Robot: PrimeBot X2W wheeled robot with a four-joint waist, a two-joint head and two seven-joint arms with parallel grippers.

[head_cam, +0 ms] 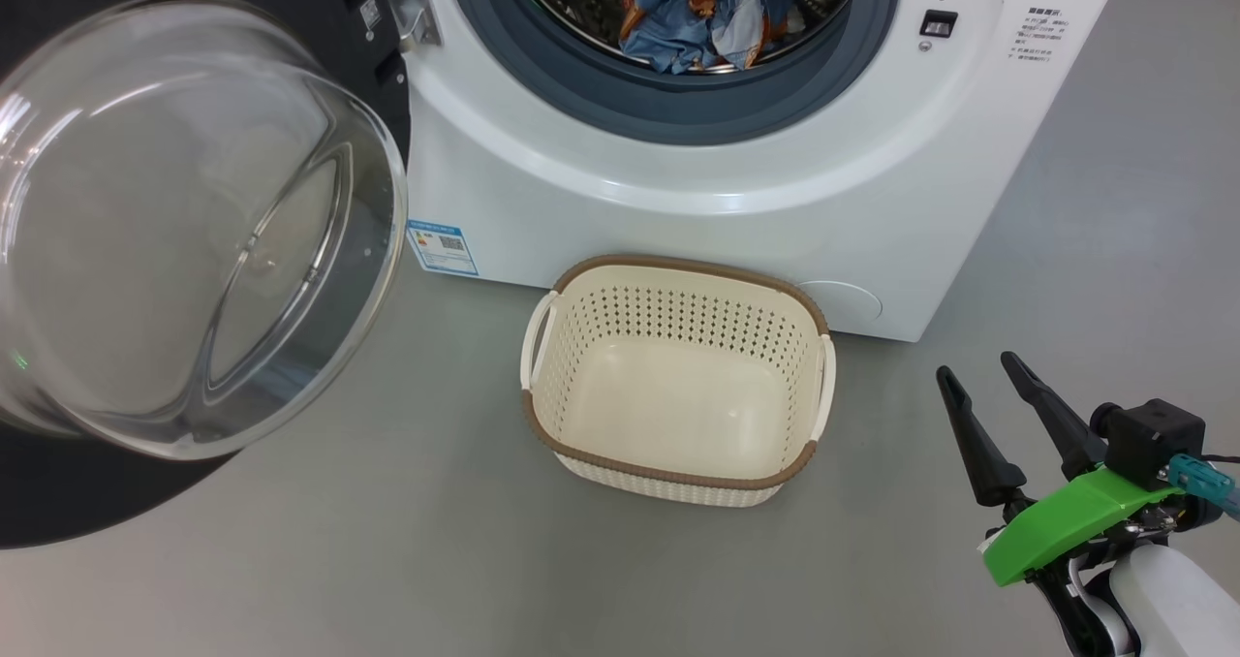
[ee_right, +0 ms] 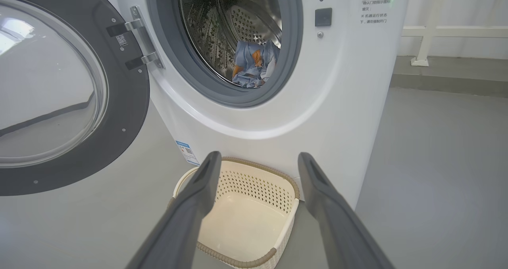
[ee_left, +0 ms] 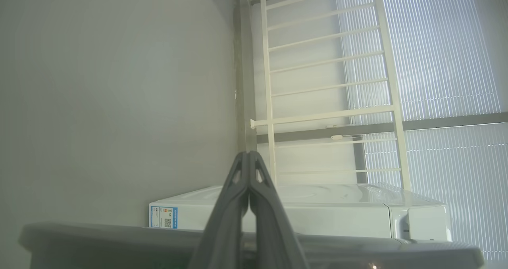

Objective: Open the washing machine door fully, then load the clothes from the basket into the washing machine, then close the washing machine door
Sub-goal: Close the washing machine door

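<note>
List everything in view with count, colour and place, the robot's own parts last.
washing machine: one, white, straight ahead
washing machine door: one, black rim, clear glass bowl, swung open on the left
clothes: one bundle, light blue with orange print, inside the drum
basket: one, cream with brown rim, empty, on the floor before the machine
label: one, blue, low on the machine's front
railing: one, white, beyond the machine
right tool: one, dark, open, lower right of head view
left tool: one, dark, shut, empty

Perforated plastic basket [head_cam: 678,463], clear glossy glass door [head_cam: 184,231], steel drum [ee_right: 238,19].
</note>
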